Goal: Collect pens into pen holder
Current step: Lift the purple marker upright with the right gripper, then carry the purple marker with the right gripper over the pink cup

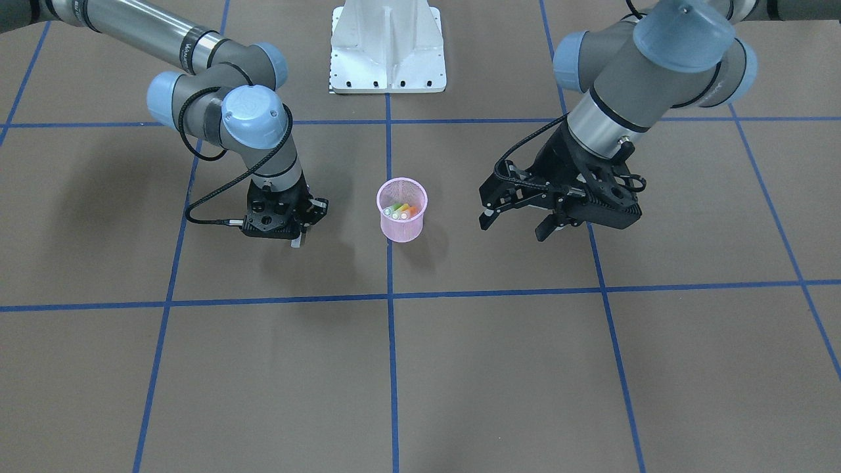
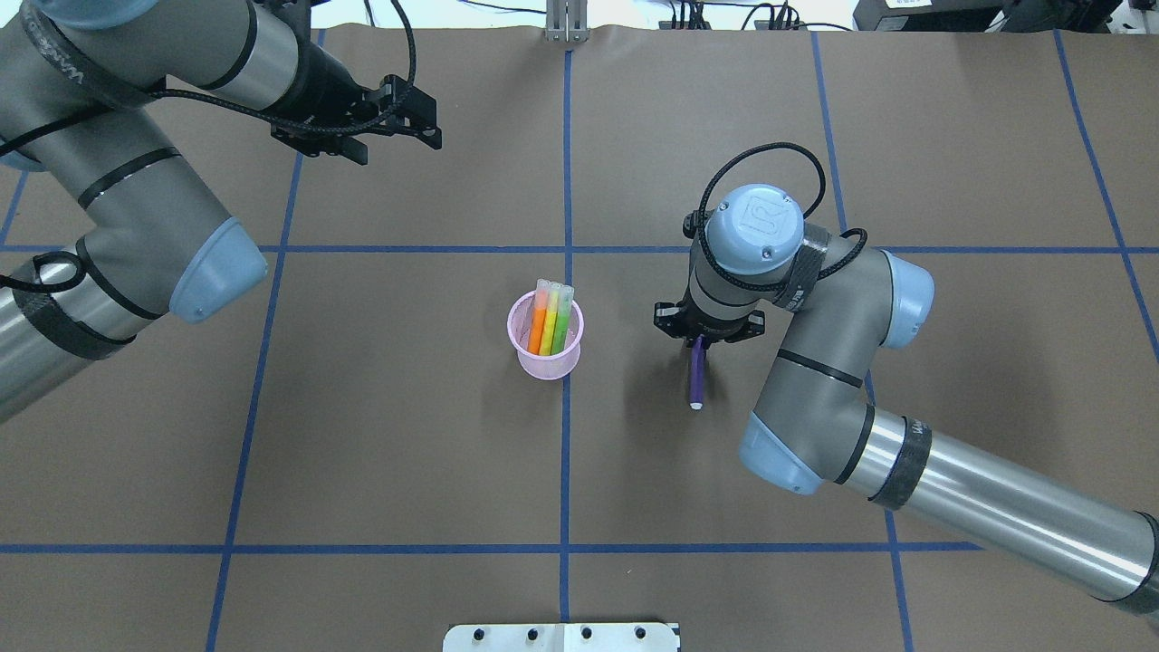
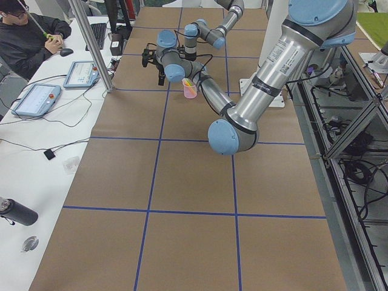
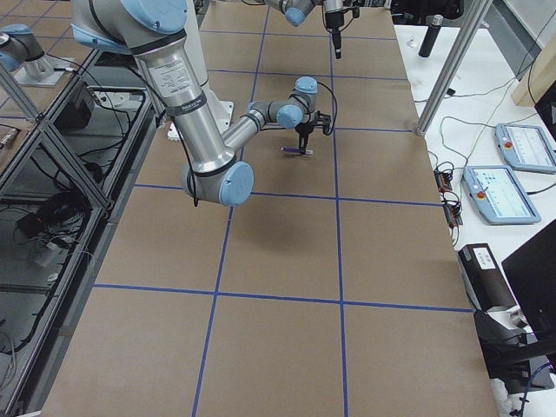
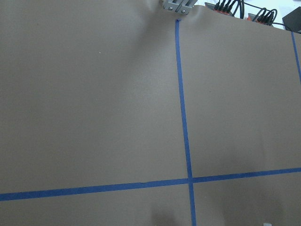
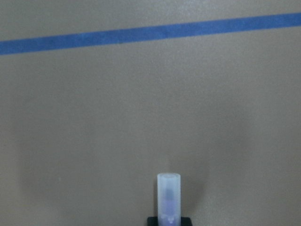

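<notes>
From the front, the pink cup (image 1: 402, 230) stands between the arms with the green pen (image 1: 389, 211), yellow pen (image 1: 399, 211) and orange pen (image 1: 411, 211) leaning inside it. The left gripper (image 1: 514, 226) hangs to one side of it, fingers spread and empty. From overhead, the right gripper (image 2: 698, 344) sits near the cup's other side, pinching one end of the purple pen (image 2: 696, 380), whose pale cap points away from the robot; the right wrist camera shows that cap over bare table.
</notes>
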Robot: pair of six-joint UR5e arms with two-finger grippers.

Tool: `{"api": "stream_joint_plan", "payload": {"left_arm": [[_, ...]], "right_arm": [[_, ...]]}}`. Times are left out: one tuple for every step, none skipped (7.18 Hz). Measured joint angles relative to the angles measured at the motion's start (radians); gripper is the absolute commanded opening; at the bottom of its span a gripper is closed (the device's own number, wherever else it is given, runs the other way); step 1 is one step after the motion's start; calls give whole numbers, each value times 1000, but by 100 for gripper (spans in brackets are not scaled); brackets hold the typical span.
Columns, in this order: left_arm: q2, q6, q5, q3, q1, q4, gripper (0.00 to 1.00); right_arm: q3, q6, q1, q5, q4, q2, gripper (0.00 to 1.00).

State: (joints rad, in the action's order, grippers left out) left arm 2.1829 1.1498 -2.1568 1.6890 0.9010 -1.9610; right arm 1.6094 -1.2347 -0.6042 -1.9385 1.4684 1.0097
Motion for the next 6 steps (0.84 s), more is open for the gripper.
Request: {"api": "stream_joint_plan", "payload": {"left_arm": [[-1, -14, -1, 0, 5, 1, 98], [-10, -53, -3, -2, 17, 3, 98], [-28, -103, -4, -8, 31, 4, 98], [-38, -139, -5, -21, 41, 5, 99], [-43, -155, -6, -38, 46, 4, 99], [-44, -160, -6, -49, 49, 4, 99]], "right_arm": [[40, 2, -33, -16, -1, -1, 0], [95, 3, -61, -3, -8, -5, 0], [154, 3, -76, 48, -43, -10, 0], [191, 3, -74, 128, -133, -16, 0], [204, 2, -44, 238, -256, -18, 0], [205, 10, 10, 363, -362, -19, 0]]}}
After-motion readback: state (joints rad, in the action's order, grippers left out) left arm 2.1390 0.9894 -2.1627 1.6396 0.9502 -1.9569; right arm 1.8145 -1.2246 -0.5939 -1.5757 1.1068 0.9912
